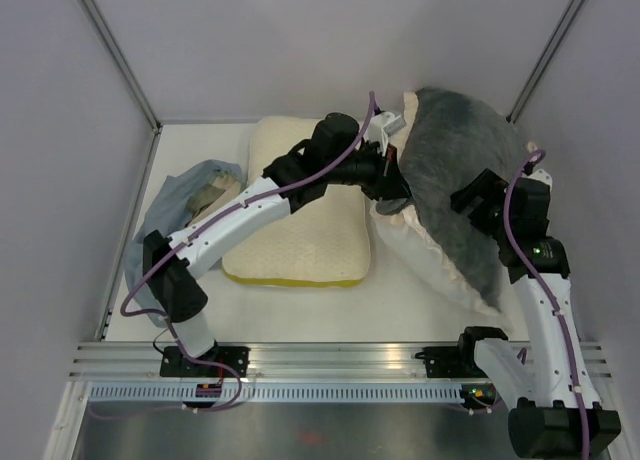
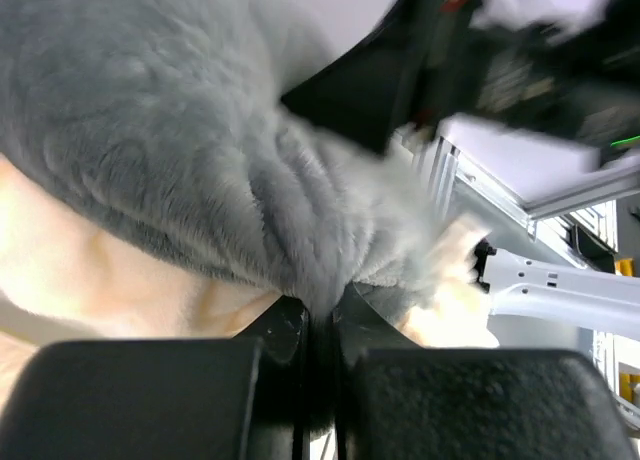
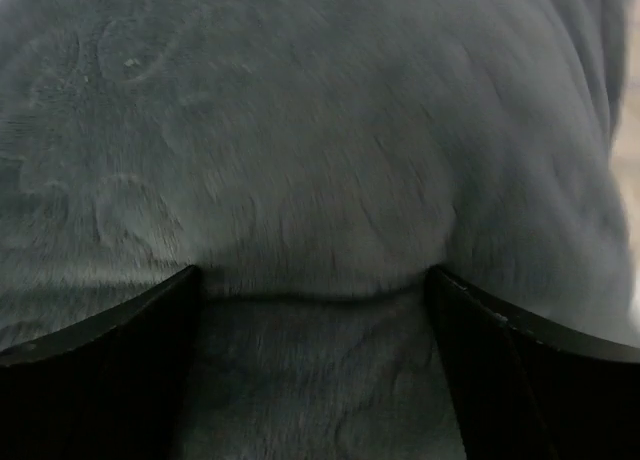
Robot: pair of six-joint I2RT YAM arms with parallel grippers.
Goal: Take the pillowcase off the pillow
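Stripping barely begun: pillowcase (image 1: 455, 170), just right of yellow-edged cushion (image 1: 300, 230), seemingly covers pillow (hidden inside). left tool (image 2: 320, 318) pinching grey plush fold; right tool (image 3: 315, 290) spread against plush.

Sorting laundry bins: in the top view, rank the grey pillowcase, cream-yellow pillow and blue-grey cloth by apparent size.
1-2. grey pillowcase and cream-yellow pillow: too alike to rank, both partly hidden.
3. blue-grey cloth: clearly smallest.

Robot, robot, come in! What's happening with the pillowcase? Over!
Left end effector shut on pillowcase fold. Right end effector open, pressed against it. Pillowcase not yet off. Cream-yellow pillow beside it, under left arm.
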